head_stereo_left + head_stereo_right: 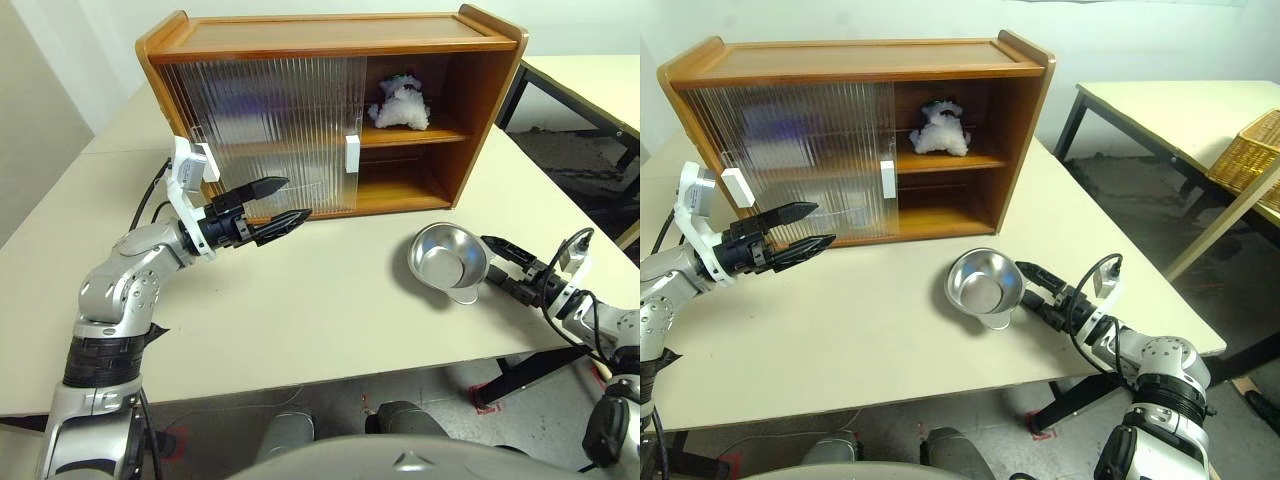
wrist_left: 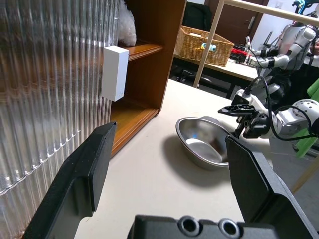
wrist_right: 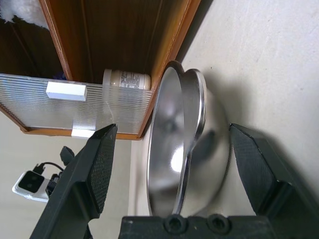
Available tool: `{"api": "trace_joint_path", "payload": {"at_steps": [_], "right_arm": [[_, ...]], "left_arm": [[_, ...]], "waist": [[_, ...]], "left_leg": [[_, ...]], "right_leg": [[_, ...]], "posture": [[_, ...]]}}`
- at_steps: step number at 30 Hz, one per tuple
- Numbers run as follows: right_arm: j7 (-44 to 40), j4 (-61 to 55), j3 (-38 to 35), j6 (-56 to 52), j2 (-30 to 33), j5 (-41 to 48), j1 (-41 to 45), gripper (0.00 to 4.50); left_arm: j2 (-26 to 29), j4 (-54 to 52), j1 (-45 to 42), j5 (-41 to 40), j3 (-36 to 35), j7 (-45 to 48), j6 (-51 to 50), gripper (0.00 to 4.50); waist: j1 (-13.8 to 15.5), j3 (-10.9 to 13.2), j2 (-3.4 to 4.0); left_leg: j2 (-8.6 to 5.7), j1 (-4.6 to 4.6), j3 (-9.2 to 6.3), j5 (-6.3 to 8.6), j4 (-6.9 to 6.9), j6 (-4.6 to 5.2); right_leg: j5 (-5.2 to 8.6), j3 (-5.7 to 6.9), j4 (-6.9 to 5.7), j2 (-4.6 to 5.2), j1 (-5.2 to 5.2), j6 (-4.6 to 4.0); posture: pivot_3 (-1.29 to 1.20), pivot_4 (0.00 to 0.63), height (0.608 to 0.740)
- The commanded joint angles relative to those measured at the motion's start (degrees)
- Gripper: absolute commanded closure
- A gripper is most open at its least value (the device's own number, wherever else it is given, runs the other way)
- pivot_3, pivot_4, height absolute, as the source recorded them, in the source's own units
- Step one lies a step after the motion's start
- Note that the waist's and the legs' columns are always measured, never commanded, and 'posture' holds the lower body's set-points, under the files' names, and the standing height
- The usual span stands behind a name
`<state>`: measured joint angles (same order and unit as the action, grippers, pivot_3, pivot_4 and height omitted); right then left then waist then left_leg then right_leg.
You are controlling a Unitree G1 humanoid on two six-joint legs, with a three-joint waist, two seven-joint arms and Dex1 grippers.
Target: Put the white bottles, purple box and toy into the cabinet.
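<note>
From the head views, the left gripper [image 1: 283, 205] hangs with its fingers spread and empty before the cabinet [image 1: 330, 45], likely ready for its two white handles, while one toy [image 1: 400, 105] sits on the upper shelf. In the right wrist view, the right gripper [image 3: 172, 149], likewise spread and empty, faces one metal bowl [image 3: 184, 144], and one white bottle [image 3: 127, 79] shows behind the ribbed door.

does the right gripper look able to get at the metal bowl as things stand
Probably yes. The right gripper, fingers open, points at the metal bowl from just beside it on the table, with nothing between them.
</note>
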<state>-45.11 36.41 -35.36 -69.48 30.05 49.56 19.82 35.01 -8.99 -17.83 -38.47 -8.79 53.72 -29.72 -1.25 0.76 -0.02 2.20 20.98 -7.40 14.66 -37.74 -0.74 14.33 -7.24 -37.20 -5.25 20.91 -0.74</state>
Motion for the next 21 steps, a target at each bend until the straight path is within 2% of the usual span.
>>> {"api": "trace_joint_path", "payload": {"at_steps": [1,4,8,14,21], "right_arm": [[-0.1,1.6,-0.3,1.9,0.1,-0.2,0.8,0.01],[-0.5,2.9,0.2,3.1,0.2,-0.5,1.4,0.59],[-1.1,4.4,0.7,4.4,0.4,-0.9,2.1,2.05],[-1.1,4.6,0.6,5.3,0.0,-0.8,2.5,4.47],[-0.5,4.2,0.2,5.1,-0.4,-0.3,2.9,4.47]], "left_arm": [[0.6,-0.4,-0.5,0.2,0.0,0.1,-0.5,0.0],[0.7,-0.5,-0.5,0.1,0.0,0.1,-0.6,0.0],[0.9,-0.7,-0.8,0.0,-0.1,0.0,-0.8,0.0],[1.0,-0.6,-1.1,0.1,-0.1,0.1,-1.0,0.0],[1.1,-0.2,-1.4,0.2,-0.1,0.2,-0.8,0.0]], "waist": [[0.0,0.0,0.0],[0.0,0.0,0.0],[0.0,0.0,0.0],[0.0,-0.1,-0.15],[-0.1,-0.1,-0.14]], "left_leg": [[0.0,0.0,0.0,0.0,-0.01,0.0],[0.0,-0.02,-0.01,0.0,-0.01,0.0],[0.02,-0.02,-0.01,0.0,-0.01,0.0],[0.03,-0.05,-0.01,0.0,-0.01,0.0],[0.0,-0.11,-0.03,0.0,-0.1,0.0]], "right_leg": [[0.0,0.0,0.0,0.0,-0.01,0.0],[0.0,0.0,-0.01,0.01,-0.01,0.0],[0.0,0.0,-0.01,0.03,-0.01,0.0],[0.0,0.0,-0.01,0.01,-0.05,0.0],[-0.02,-0.02,-0.01,0.07,-0.16,0.02]], "posture": [[-0.04,0.0,0.74],[-0.03,0.0,0.74],[-0.03,0.0,0.74],[-0.03,0.0,0.74],[-0.04,0.0,0.74]]}}
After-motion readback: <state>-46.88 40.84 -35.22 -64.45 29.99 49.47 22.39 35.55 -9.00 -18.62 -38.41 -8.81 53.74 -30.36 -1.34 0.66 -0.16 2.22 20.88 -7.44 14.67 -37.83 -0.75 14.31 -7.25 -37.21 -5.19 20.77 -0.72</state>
